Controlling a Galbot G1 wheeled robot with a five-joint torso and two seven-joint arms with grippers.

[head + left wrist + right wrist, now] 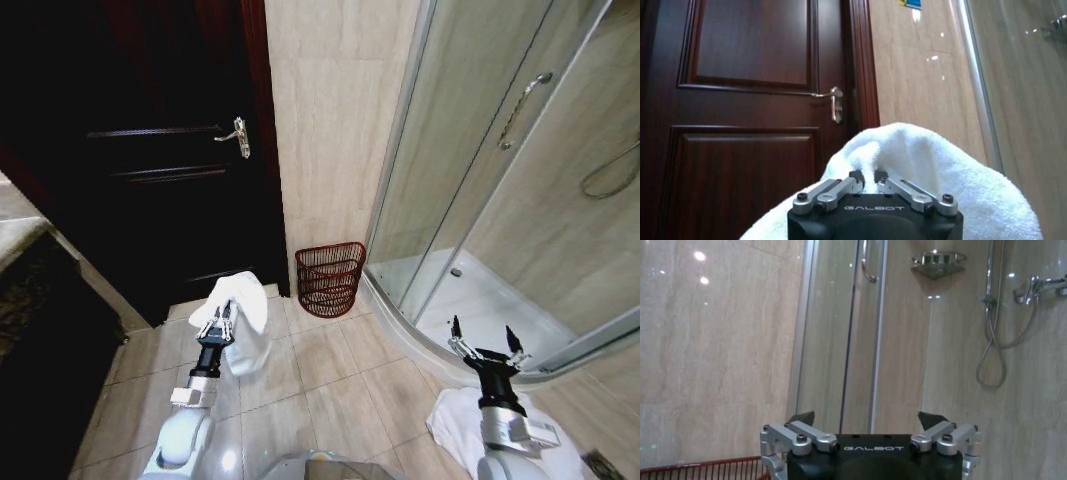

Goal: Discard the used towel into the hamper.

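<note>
Towel [240, 300]: white, grasped by left gripper [222, 322], raised near door [150, 150].
Hamper [328, 277]: on floor by wall.
Right gripper [485, 345]: released, holding nothing.

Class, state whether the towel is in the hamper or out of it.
Out. The towel hangs pinched in the left gripper, short of the hamper by the wall.

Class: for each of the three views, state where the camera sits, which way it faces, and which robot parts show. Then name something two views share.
Head view: high on the robot, looking down at the floor, hamper, both arms.
Left wrist view: behind the left tool, shut on the towel, facing the door.
Right wrist view: behind the open right tool, facing the shower.
Shared: head and left wrist views show towel and door.
</note>
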